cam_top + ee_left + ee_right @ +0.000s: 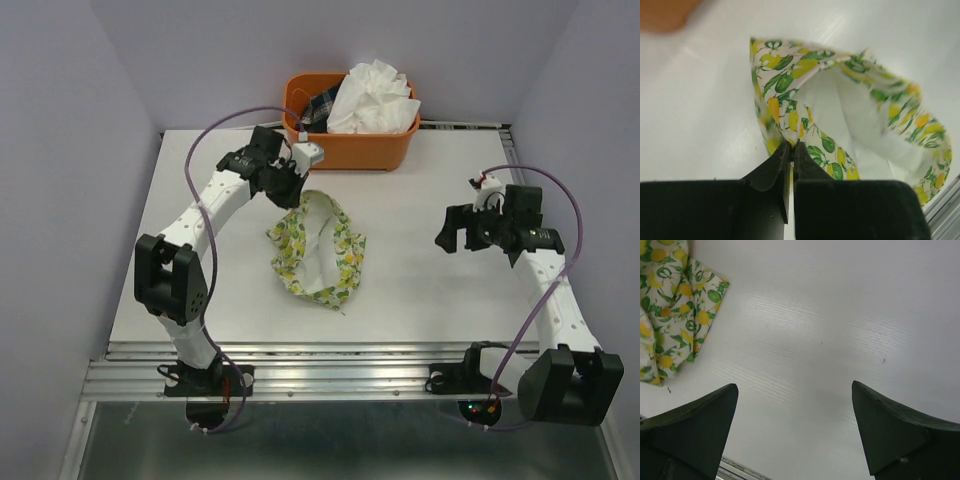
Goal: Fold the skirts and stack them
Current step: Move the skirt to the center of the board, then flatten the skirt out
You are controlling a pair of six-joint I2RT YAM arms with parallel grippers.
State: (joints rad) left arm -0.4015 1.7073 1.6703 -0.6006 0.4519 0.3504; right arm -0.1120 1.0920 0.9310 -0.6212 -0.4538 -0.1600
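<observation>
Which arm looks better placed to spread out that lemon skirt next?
Left, probably. The left gripper is pinched shut on the lemon skirt's edge, while the right gripper hangs open over the table, off to the skirt's side.

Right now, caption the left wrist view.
Left gripper pinches an edge of the lemon-print skirt over the white table.

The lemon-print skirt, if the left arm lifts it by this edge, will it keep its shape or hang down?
Probably it hangs limp: the lemon-print skirt lies crumpled in soft folds. It seems light, since the left fingers pinch only a thin edge.
</observation>
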